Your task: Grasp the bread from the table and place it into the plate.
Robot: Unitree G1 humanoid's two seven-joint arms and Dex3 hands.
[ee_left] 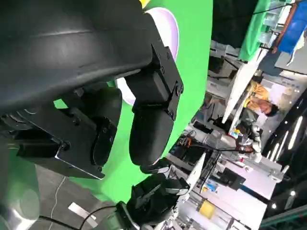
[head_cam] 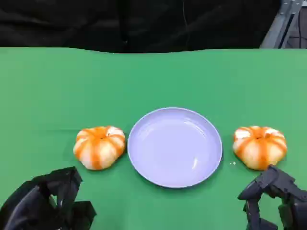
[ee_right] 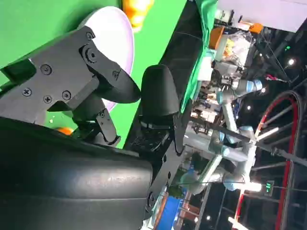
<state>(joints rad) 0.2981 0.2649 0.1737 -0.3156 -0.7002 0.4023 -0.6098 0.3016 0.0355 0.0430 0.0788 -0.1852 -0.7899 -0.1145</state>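
Black left hand (head_cam: pixel 45 203) and right hand (head_cam: pixel 273 199) hover low, fingers apart, empty; no readable writing; buns flank plate (head_cam: pixel 174 178).

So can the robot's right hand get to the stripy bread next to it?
Probably yes. The right hand sits just in front of the bread on the right, holding nothing, and nothing lies between them on the green table.
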